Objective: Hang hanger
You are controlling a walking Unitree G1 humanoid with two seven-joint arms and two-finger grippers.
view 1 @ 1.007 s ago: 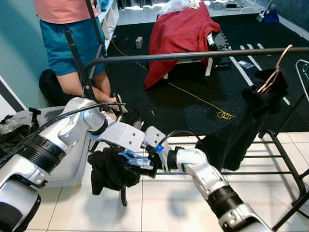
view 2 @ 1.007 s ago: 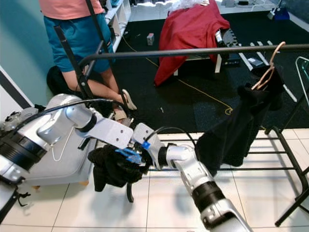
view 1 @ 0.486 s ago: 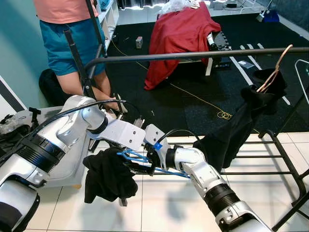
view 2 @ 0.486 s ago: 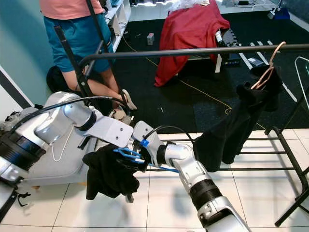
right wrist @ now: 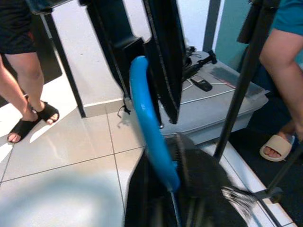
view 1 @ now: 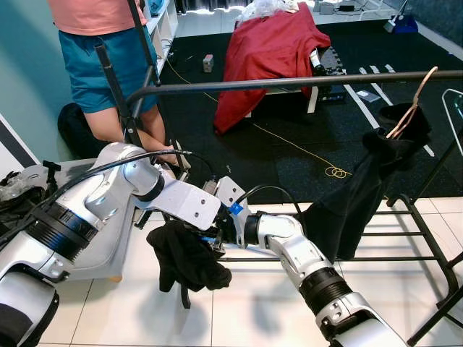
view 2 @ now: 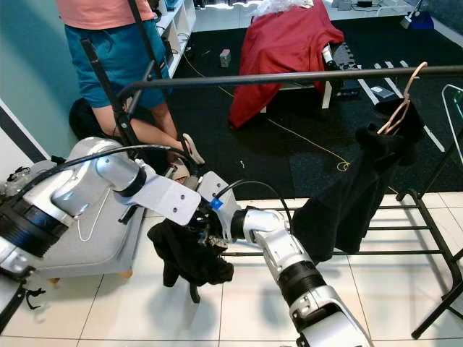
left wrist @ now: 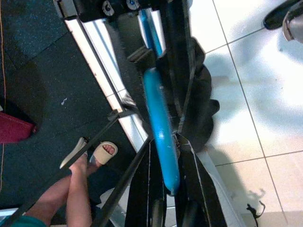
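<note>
A black garment hangs bunched on a blue hanger low over the tiled floor, well below the black rail. My left gripper and right gripper meet at the top of the garment. In both wrist views the blue hanger runs between black fingers, and each gripper looks shut on it. Most of the hanger is hidden by cloth in the eye views. A second black garment hangs from the rail's right end on a pale hanger.
A person in blue shorts stands at the rack's far left post. A grey storage box sits on the floor under my left arm. The rack's lower bars run to the right. Red cloth drapes a chair behind the rail.
The garment has swung right and hangs bunched straight under the two grippers. The blue hanger arm that stuck out to the right is now covered. My right gripper has drawn closer to the left one.
</note>
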